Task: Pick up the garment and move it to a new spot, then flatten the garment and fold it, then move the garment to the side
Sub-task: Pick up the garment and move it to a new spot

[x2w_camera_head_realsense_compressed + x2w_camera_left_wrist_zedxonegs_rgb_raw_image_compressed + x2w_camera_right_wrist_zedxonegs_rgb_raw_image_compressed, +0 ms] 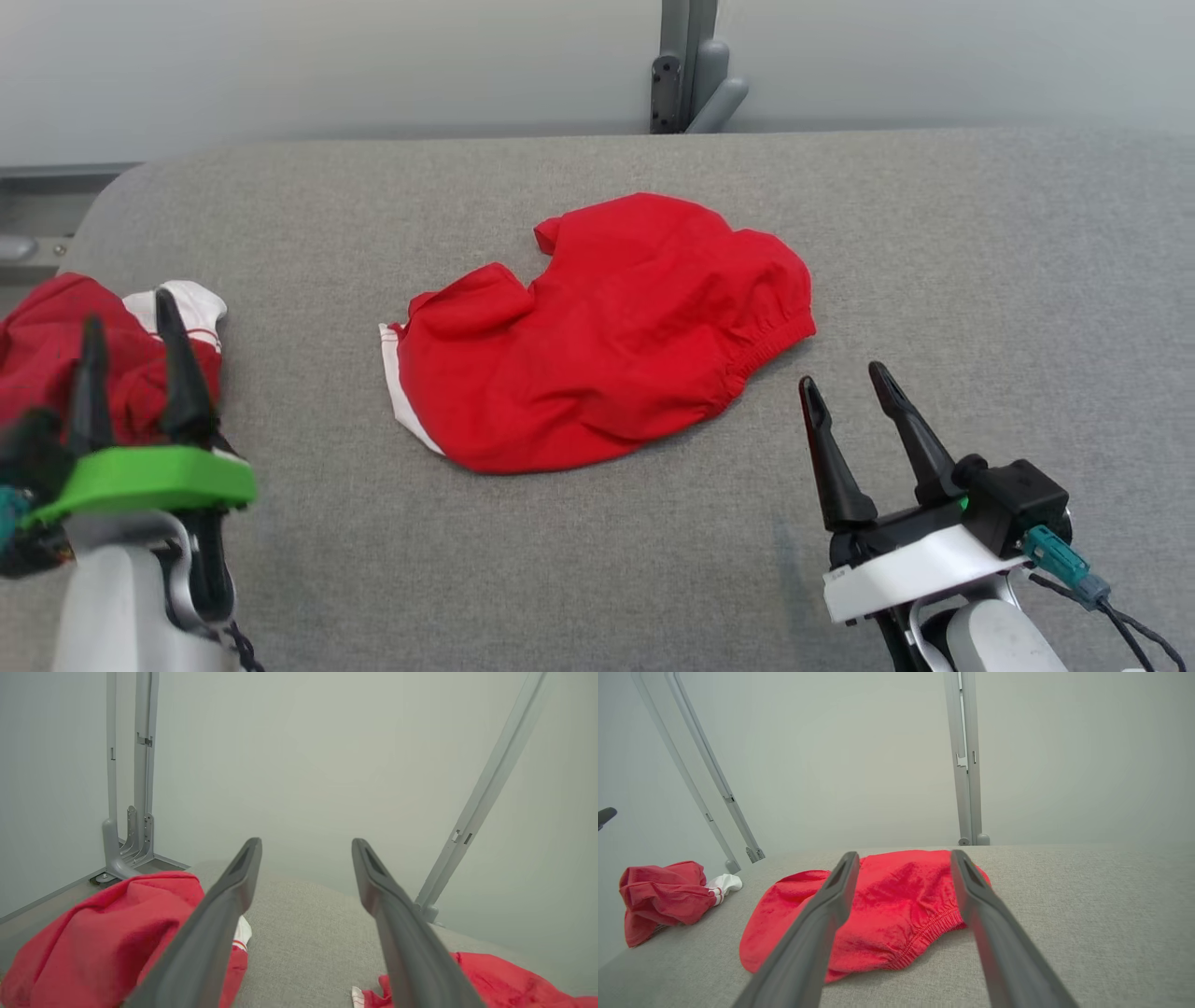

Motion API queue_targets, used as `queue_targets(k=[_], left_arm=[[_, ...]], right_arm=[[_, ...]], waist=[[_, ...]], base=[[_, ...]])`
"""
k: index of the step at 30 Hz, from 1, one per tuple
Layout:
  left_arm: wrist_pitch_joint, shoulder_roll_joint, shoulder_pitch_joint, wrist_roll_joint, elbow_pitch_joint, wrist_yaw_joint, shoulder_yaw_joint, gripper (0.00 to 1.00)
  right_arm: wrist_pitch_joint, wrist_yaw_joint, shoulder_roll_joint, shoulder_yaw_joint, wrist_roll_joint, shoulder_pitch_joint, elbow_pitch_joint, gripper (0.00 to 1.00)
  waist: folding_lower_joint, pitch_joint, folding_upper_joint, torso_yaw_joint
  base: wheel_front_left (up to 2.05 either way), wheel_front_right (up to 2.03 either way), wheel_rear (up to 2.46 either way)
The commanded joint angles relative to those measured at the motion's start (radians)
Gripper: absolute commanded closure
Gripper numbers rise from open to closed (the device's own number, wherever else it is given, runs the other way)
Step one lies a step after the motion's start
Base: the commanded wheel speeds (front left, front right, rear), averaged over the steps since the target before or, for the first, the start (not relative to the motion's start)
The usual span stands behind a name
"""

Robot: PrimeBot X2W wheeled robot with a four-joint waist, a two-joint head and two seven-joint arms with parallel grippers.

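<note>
A crumpled red garment (47, 345) with white trim lies at the table's left edge, also seen in the left wrist view (93, 933) and the right wrist view (658, 896). My left gripper (129, 313) hovers over it, open, with nothing between its fingers (306, 844). A second red garment (607, 336) with an elastic waistband and a white hem lies loosely spread at mid-table (896, 896); its edge shows at the lower right of the left wrist view (504, 980). My right gripper (843, 375) stands open just right of and nearer than its waistband (904, 855).
The table (934, 233) is covered in grey fabric, with a rounded far-left corner close to the crumpled garment. A grey metal post with brackets (686, 65) rises behind the far edge against a pale wall. Slanted frame struts (714, 779) stand at the back left.
</note>
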Motion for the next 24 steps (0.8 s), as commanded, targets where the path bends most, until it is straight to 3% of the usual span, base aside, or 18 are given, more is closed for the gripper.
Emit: queue_targets(k=[1,6,16,24], left_arm=[[-0.002,-0.016,0.065,0.03,-0.03,-0.005,0.006,0.0],[-0.002,-0.064,0.221,0.093,-0.131,-0.019,-0.017,0.0],[-0.002,-0.078,0.371,0.222,-0.268,-0.023,-0.065,0.0],[-0.001,-0.077,0.487,0.245,-0.294,0.011,-0.163,0.0]], right_arm=[[0.001,-0.001,-0.002,-0.008,-0.003,0.022,0.004,0.0],[0.001,-0.001,-0.002,-0.039,-0.012,0.061,0.028,0.0],[0.001,-0.001,-0.002,-0.063,-0.047,0.111,0.061,0.0],[0.001,-0.001,-0.002,-0.049,-0.063,0.145,0.06,0.0]], waist=[[0.0,-0.07,0.0,-0.043],[0.0,-0.11,0.0,-0.059],[0.0,-0.137,0.0,-0.076],[0.0,-0.139,0.0,-0.086]], base=[[0.0,0.0,0.0],[0.0,0.0,0.0],[0.0,0.0,0.0],[0.0,0.0,0.0]])
